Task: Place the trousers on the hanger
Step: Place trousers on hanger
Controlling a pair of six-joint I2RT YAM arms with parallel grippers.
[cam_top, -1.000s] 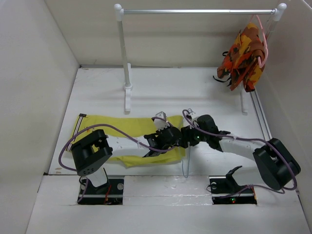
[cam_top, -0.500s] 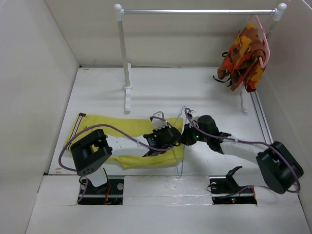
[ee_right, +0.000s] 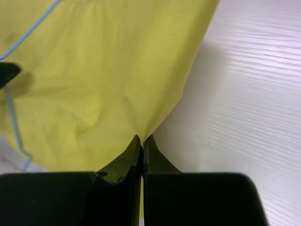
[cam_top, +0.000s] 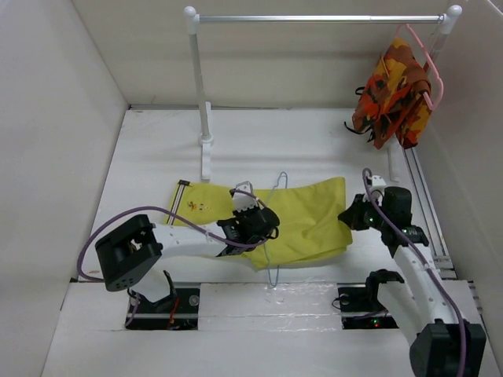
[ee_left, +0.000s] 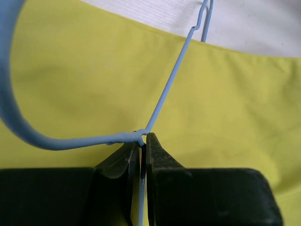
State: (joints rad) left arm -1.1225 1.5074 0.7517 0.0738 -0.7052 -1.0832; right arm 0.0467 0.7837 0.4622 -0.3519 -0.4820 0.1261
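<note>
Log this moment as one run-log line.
left pincer: shut on hanger | right pincer: shut on trousers edge | trousers: spread on table

No legible text, brand, number or sign, tiny dark marks on trousers (cam_top: 314, 216) unreadable

This is a robotics lab test cell. A small white-posted clothes rail with a silver bar (cam_top: 314, 18) stands on a bare white tabletop (cam_top: 299, 145). Plain pale panel walls (cam_top: 55, 118) box the rail in. In front of it, two white-and-black robot arms, left (cam_top: 185, 239) and right (cam_top: 416, 275), are bolted to black base plates (cam_top: 189, 302).
</note>
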